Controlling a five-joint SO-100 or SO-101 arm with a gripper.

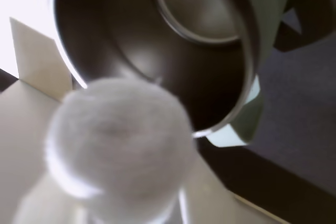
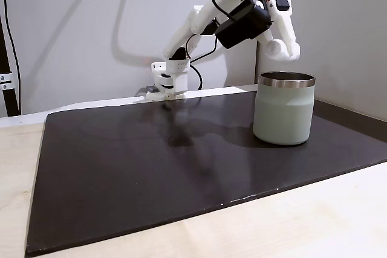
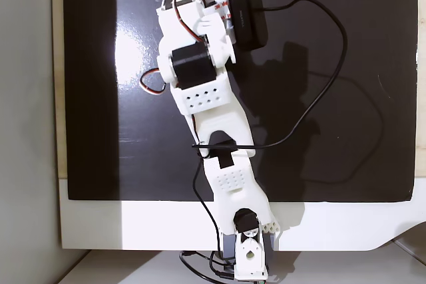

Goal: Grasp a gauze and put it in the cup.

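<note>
— Two fingers, and the gripper (image 1: 113, 192) has them pinched on the gauze (image 1: 118, 140), as far as the wrist view lets me judge; they're blurred behind the roll.

— Why hold it so high?

— To clear the steel rim, I'd guess. In a fixed view the arm (image 2: 242, 16) hangs just above the cup (image 2: 283, 116).

— Anything in the cup?

— Nothing I can see; the bottom looks bare and shiny. It stands upright on the dark mat (image 2: 151, 167).
</note>
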